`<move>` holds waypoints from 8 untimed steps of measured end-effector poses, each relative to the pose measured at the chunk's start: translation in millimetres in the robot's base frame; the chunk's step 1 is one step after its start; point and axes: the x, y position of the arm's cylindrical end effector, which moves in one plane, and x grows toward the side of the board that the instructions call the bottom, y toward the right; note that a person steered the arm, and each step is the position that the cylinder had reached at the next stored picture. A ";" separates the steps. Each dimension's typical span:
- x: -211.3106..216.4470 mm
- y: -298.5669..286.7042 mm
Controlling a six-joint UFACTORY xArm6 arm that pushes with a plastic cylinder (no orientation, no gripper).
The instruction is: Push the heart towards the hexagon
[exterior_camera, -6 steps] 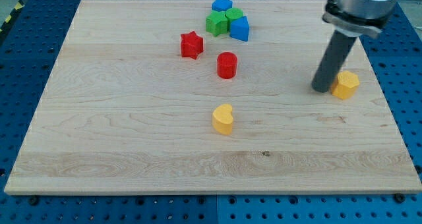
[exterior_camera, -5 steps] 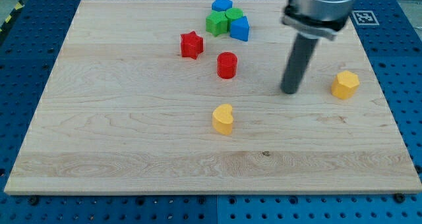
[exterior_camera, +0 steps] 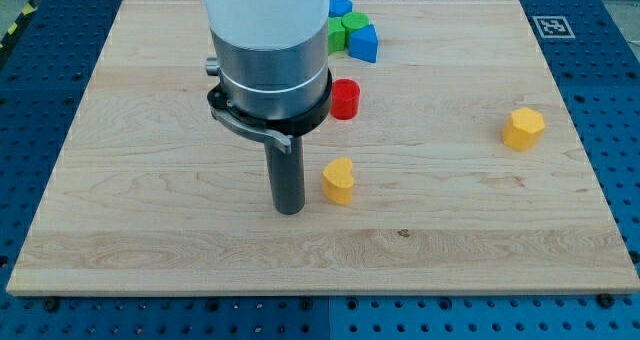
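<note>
In the camera view, a wooden board [exterior_camera: 150, 230] lies on a blue table with holes [exterior_camera: 620, 100]. My tip [exterior_camera: 289, 211] sits on the board, just beside the yellow heart [exterior_camera: 339, 179], on the heart's left in the view. A small gap shows between them, so they do not touch. There is no pincer here, only the dark rod, so nothing is spread or pinched.

The yellow hexagon [exterior_camera: 523, 128] sits far off near the view's right side, well apart from the heart. A red round block [exterior_camera: 345, 98] stands above the heart, just right of the big arm. At the view's top, a green block [exterior_camera: 342, 27] and two blue blocks [exterior_camera: 363, 43] huddle close together. The arm hides part of that group.
</note>
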 end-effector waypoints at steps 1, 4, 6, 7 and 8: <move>-0.1 40.5; -17.6 69.7; -17.8 52.5; -26.7 60.5; -35.9 70.4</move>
